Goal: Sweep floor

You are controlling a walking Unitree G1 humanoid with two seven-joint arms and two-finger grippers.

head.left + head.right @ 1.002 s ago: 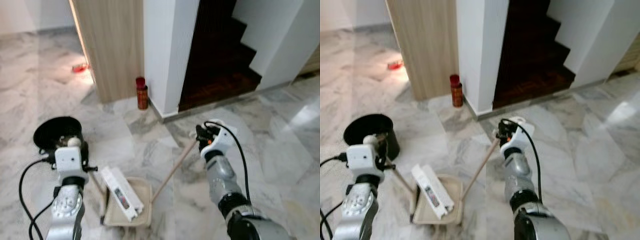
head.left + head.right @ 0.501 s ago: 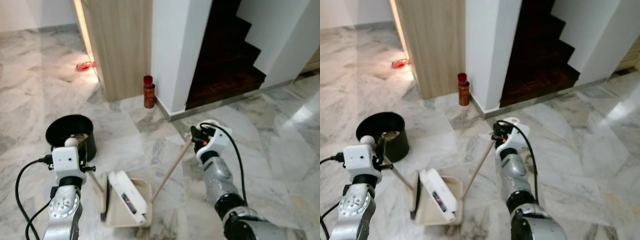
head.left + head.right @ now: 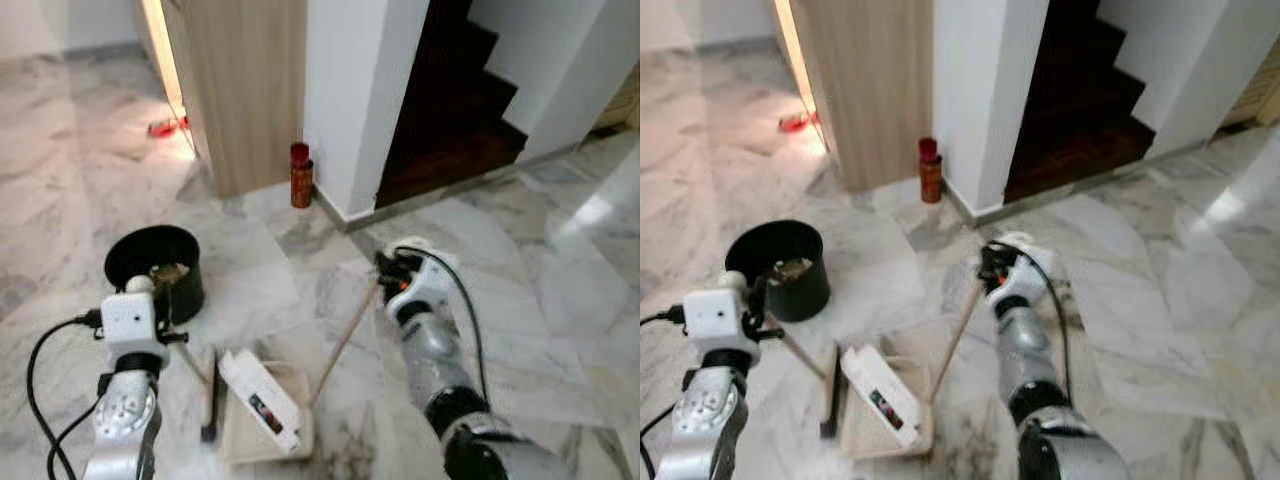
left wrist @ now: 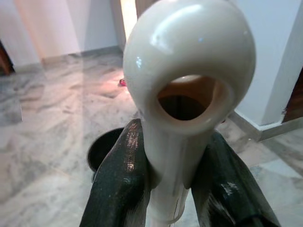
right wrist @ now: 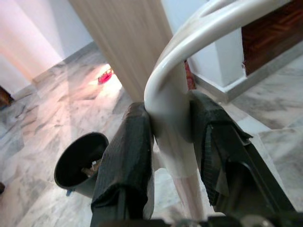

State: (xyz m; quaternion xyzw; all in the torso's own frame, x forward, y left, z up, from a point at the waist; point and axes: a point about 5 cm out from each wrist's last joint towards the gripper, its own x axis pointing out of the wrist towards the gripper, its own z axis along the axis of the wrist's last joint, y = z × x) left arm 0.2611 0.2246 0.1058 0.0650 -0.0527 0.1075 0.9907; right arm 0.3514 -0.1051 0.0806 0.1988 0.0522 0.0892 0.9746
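Compared with half a second earlier, the dustpan (image 3: 262,420) lies slightly lower in the left eye view and the black bin (image 3: 156,270) sits a little further right; much of this shift follows from camera motion, since the walls move too. Left gripper (image 4: 171,179): its two black fingers (image 4: 120,179) are clamped on the cream handle end (image 4: 189,61) of the brush, which has a hanging hole through it. From the left gripper a thin wooden stick (image 3: 192,362) runs down to the dark brush head (image 3: 211,400), which rests on the marble floor (image 3: 560,270) just beside the dustpan's left edge. Right gripper (image 5: 173,142): its fingers (image 5: 125,161) are closed on the cream loop handle (image 5: 189,42) atop a second wooden stick (image 3: 345,340), which slants down to the beige dustpan. A white box (image 3: 262,402) with a dark label lies tilted in the dustpan. The black bin stands on the floor beyond the left gripper, with some scraps inside. A red-and-orange can (image 3: 301,176) stands at the foot of the white pillar (image 3: 365,90), beside a wooden panel (image 3: 245,80). Dark stairs (image 3: 450,110) rise behind the pillar. A small red object (image 3: 165,127) lies on the floor further back.
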